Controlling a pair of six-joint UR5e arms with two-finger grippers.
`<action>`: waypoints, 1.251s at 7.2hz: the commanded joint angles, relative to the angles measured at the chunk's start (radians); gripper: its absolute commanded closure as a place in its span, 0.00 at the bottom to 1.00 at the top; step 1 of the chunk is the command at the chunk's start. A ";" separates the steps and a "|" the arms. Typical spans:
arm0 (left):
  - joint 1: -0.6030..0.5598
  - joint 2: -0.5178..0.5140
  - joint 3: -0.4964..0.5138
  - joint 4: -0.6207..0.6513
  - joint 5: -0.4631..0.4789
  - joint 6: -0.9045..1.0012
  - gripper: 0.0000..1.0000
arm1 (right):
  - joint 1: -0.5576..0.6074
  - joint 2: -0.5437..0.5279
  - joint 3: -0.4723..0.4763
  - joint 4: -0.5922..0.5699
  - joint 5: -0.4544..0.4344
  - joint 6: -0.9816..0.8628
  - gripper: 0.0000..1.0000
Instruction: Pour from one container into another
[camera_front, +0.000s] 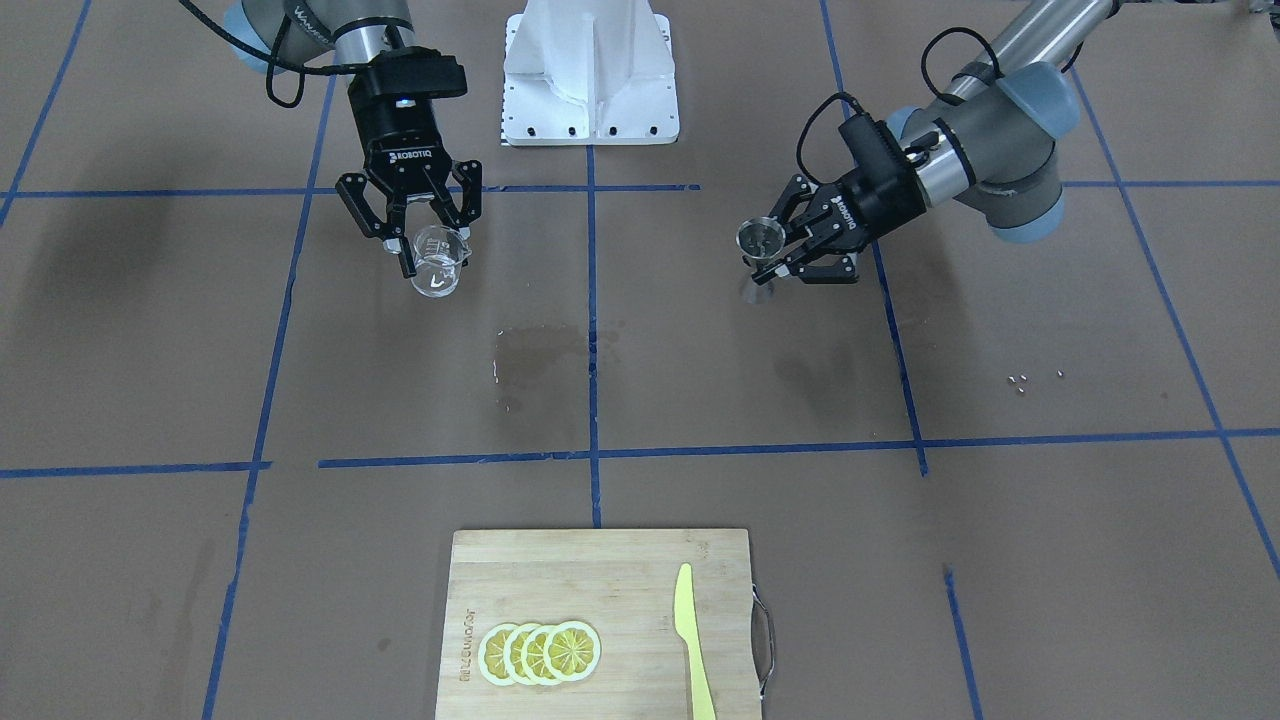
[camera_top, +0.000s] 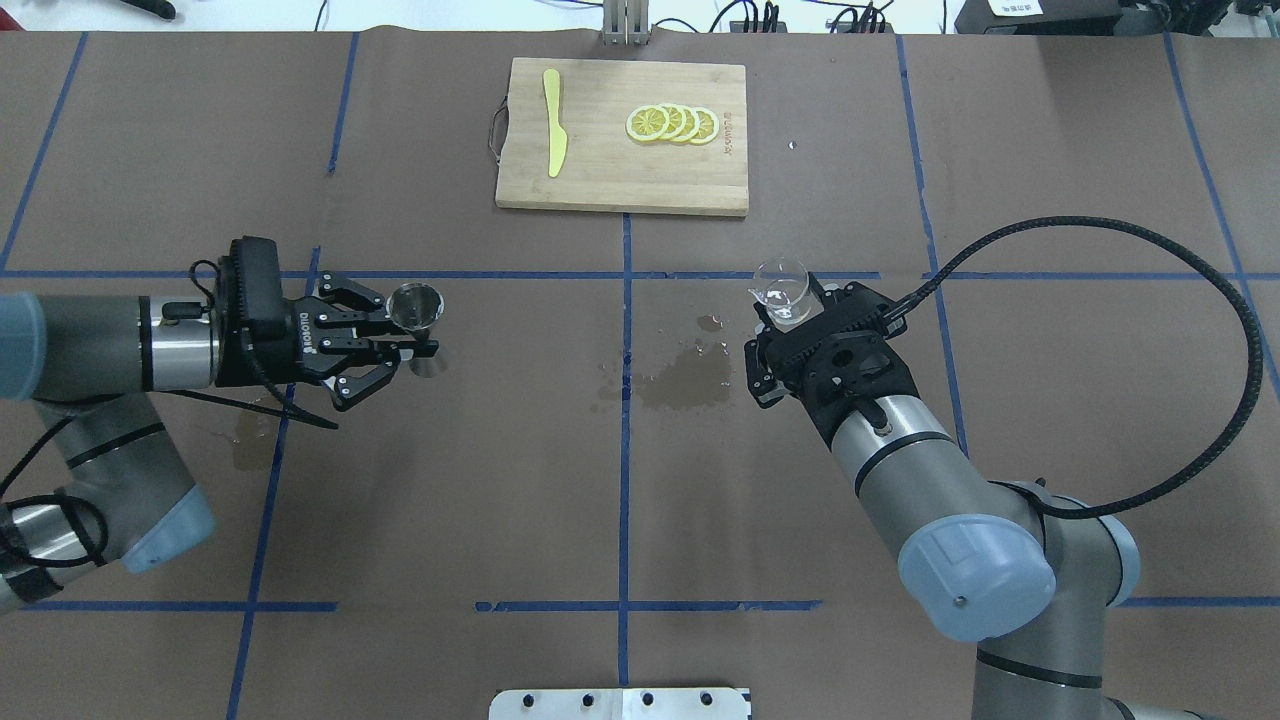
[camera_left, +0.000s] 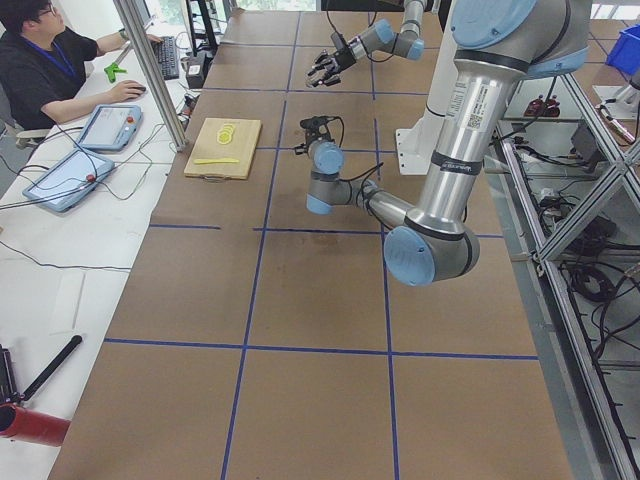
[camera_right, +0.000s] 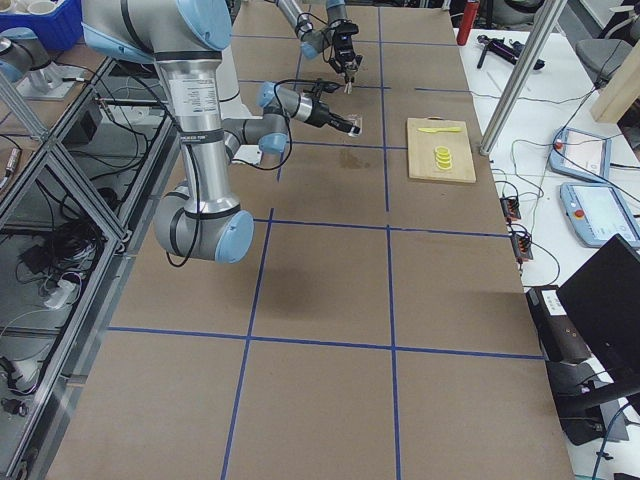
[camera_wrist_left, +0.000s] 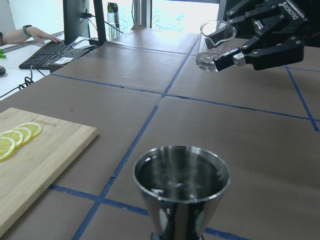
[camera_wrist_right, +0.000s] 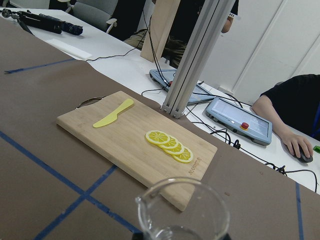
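My right gripper (camera_top: 792, 308) grips the cup (camera_top: 781, 283), its bottom cut off up close. My left gripper (camera_top: 425, 335) grips the jigger (camera_top: 415, 305). A wet patch (camera_top: 685, 380) marks the table's (camera_top: 500, 480) middle.

Two silver-grey tubular arms (camera_top: 900, 470) with pale blue joint caps (camera_top: 975, 590), black Robotiq-marked jaws, looping black cables (camera_top: 1090, 221).

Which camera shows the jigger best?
Left wrist view: the jigger fills the foreground, its open mouth plain. Overhead and front-facing show it small in the left gripper; the side views, barely; the right wrist view, not at all.
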 joint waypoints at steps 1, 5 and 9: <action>-0.021 0.138 -0.057 -0.020 0.077 -0.006 1.00 | 0.000 0.000 0.000 0.000 0.000 0.000 1.00; 0.002 0.291 -0.060 -0.095 0.384 -0.228 1.00 | 0.000 -0.002 0.002 0.000 -0.002 0.000 1.00; 0.226 0.368 -0.060 -0.095 0.747 -0.332 1.00 | 0.000 -0.002 0.002 0.000 -0.002 0.000 1.00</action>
